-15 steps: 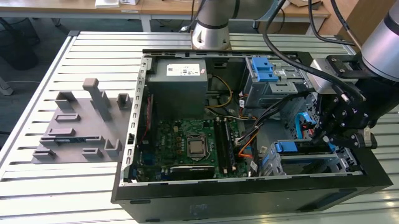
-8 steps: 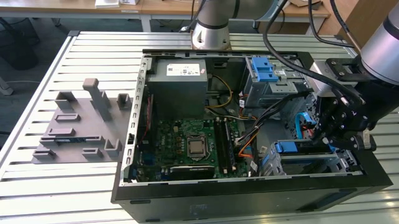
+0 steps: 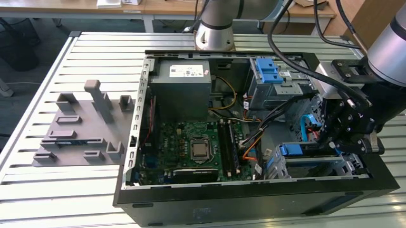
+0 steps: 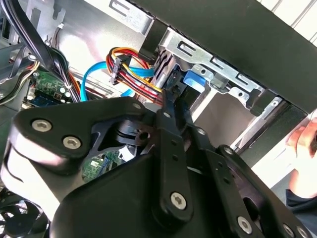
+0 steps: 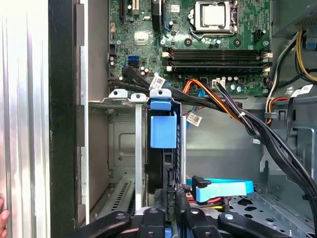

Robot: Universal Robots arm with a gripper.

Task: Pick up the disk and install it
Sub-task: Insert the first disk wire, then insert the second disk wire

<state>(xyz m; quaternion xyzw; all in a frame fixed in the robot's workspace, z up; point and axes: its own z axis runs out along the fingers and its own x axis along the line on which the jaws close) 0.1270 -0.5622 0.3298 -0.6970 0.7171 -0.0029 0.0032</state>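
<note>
Pincer (image 5: 171, 210) clenched on disk's (image 5: 163, 148) edge, disk standing on edge in drive cage (image 5: 124, 99) at case's five o'clock. Rigid, moderately heavy, shock-sensitive; best gripped by blue frame sides.

The arm's silver base column (image 3: 216, 28) stands at the upper centre of the exterior view, and its grey forearm (image 3: 390, 42) enters from the upper right. The black gripper (image 3: 345, 135) hangs at mid-right, pointing downward, linkage arms drawn close together.
</note>
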